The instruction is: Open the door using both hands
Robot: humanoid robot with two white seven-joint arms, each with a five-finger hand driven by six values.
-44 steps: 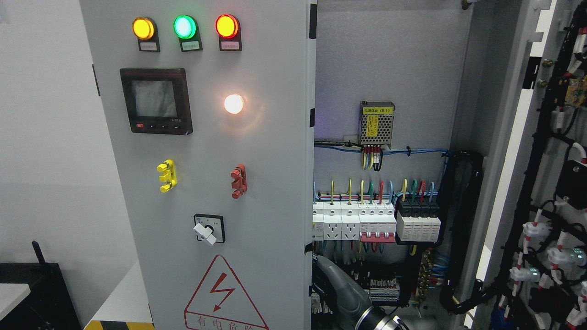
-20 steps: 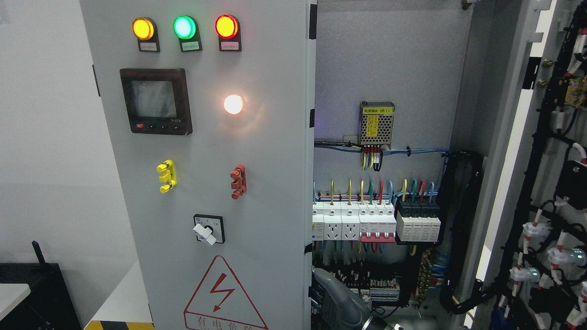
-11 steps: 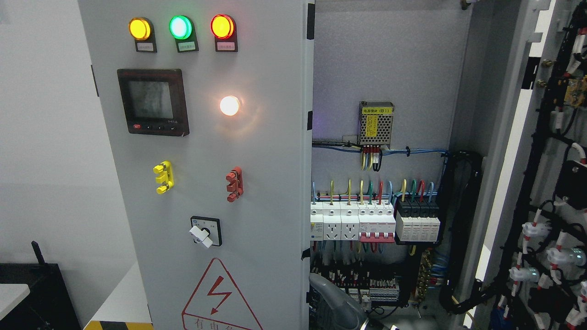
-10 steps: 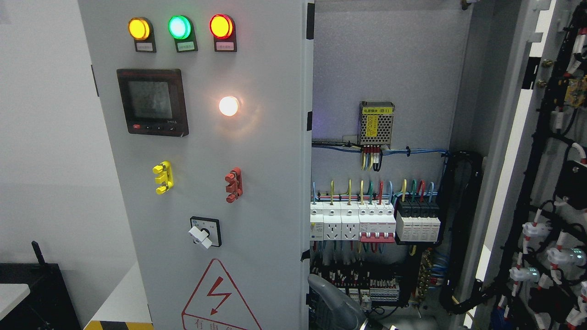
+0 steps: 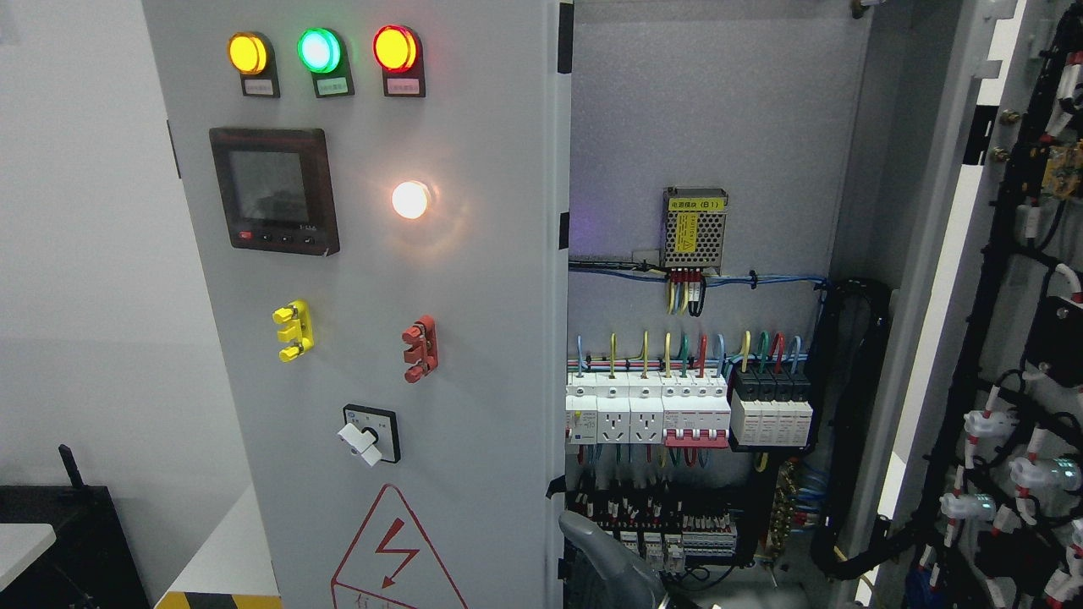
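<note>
2 cabinet doors, both standing open. Left door (image 5: 474,338) across the left and middle of the frame, outer face toward the camera, free edge just left of centre. Right door (image 5: 948,279) at the far right edge, inner face showing, lined with black cable harness (image 5: 998,279).

On the left door, top row: 3 lit lamps, amber (image 5: 247,52), green (image 5: 318,50), red (image 5: 394,47). Below them a dark meter display (image 5: 274,190) and 1 glowing white lamp (image 5: 410,200). Lower down a yellow handle (image 5: 292,330), a red handle (image 5: 418,349), a rotary switch (image 5: 369,434), and a red warning triangle (image 5: 393,550) cut by the bottom edge.

Inside the cabinet, right of centre: a mesh-cased power supply (image 5: 695,227) on the back panel, a row of white breakers (image 5: 647,414) beneath it, a black block (image 5: 770,410) just beside them.

Right hand (image 5: 609,558) at the bottom edge, just right of the middle: only a rounded grey back in view, close against the free edge of the left door, tip pointing up into the cabinet. Cannot tell how far open, nor whether touching or holding the door.

At the lower left corner, a black box (image 5: 68,541).
</note>
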